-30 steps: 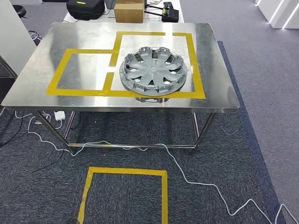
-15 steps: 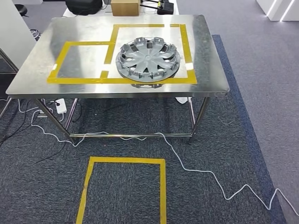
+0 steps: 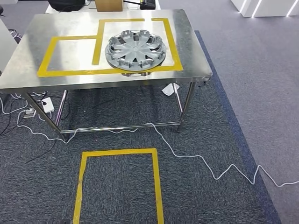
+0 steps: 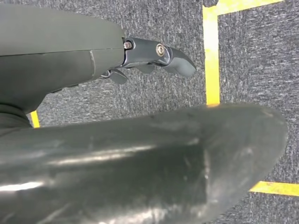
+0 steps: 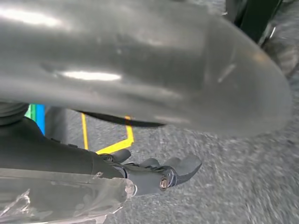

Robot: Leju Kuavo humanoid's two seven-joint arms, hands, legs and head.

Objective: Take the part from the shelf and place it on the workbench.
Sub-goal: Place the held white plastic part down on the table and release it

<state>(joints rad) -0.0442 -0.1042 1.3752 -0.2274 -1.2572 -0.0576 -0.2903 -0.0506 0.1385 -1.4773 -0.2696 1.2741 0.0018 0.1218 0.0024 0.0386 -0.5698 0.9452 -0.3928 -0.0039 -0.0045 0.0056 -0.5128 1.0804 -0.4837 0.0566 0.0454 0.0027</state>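
The part, a grey plastic wheel cover (image 3: pixel 135 49), lies flat on the steel workbench (image 3: pixel 28 70), inside the larger yellow-taped rectangle at its right half. Its front rim overlaps the tape line. My left hand (image 4: pixel 148 154) hangs over the carpet, thumb and dark fingers (image 4: pixel 159 53) spread apart with nothing between them. My right hand (image 5: pixel 141 70) also hangs low over the carpet, its fingers (image 5: pixel 169 172) stretched out and holding nothing. Both hands are far from the wheel cover.
A yellow tape square (image 3: pixel 118 186) marks the carpet in front of the bench. A white cable (image 3: pixel 197 156) snakes across the floor under and right of the bench. A power strip (image 3: pixel 47 105) lies under its left side. A cardboard box (image 3: pixel 108 4) stands behind the bench.
The whole picture has shifted: the bench and wheel cover now sit farther up and left, so the camera has moved back and turned right. The wheel cover stays put on the bench.
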